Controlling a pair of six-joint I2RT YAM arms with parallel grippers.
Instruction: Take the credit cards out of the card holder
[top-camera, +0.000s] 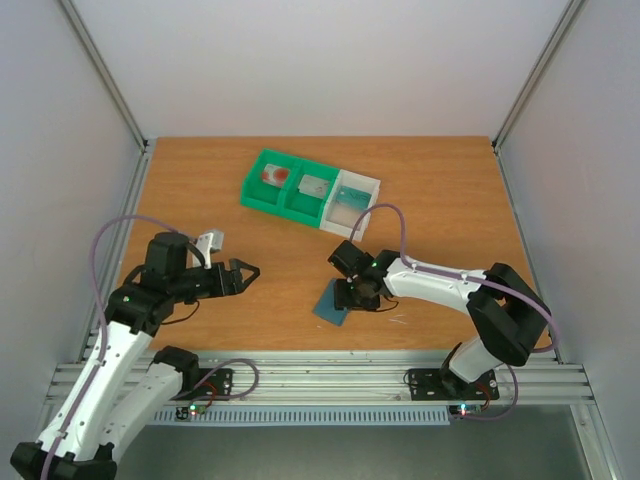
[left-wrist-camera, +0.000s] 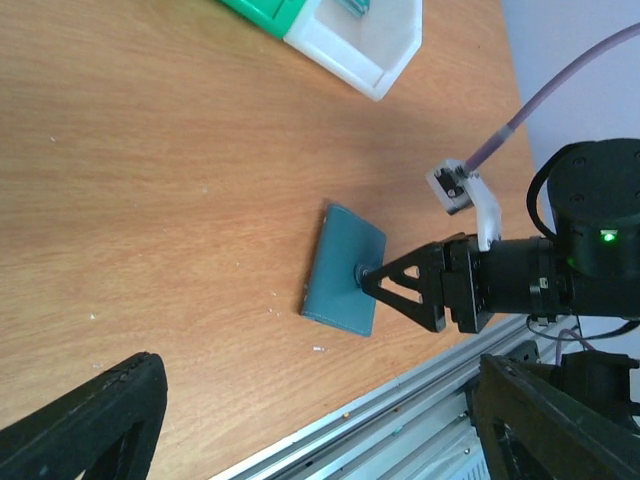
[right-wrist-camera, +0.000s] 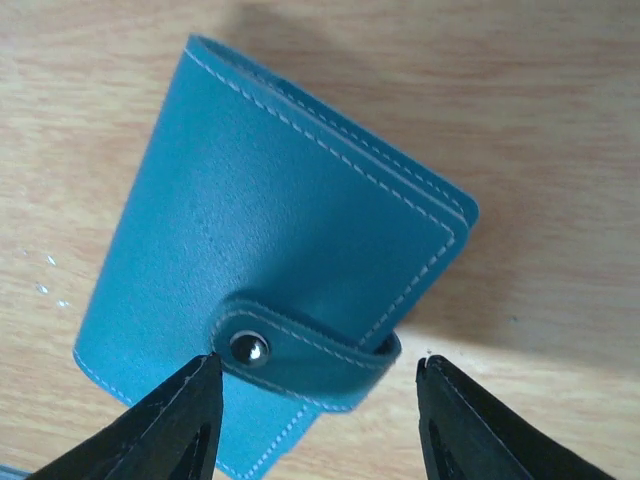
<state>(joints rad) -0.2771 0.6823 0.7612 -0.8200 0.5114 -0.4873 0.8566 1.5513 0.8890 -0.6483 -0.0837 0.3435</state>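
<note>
Fingers (right-wrist-camera: 170, 425) of low, outstretched right arm (top-camera: 440, 283) apart, astride closed card holder (right-wrist-camera: 290, 230).

The black two-finger left gripper (top-camera: 248, 272) is held pointing inward, jaws spread wide; the black two-finger right gripper (right-wrist-camera: 318, 365) is tilted downward, jaws parted.

2 white/blk arms (top-camera: 110, 345), purple cables (top-camera: 130, 219), green LEDs (left-wrist-camera: 606, 237).

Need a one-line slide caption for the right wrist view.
Right claw open over the closed teal card holder, strap between its fingers, on the wooden table.
</note>
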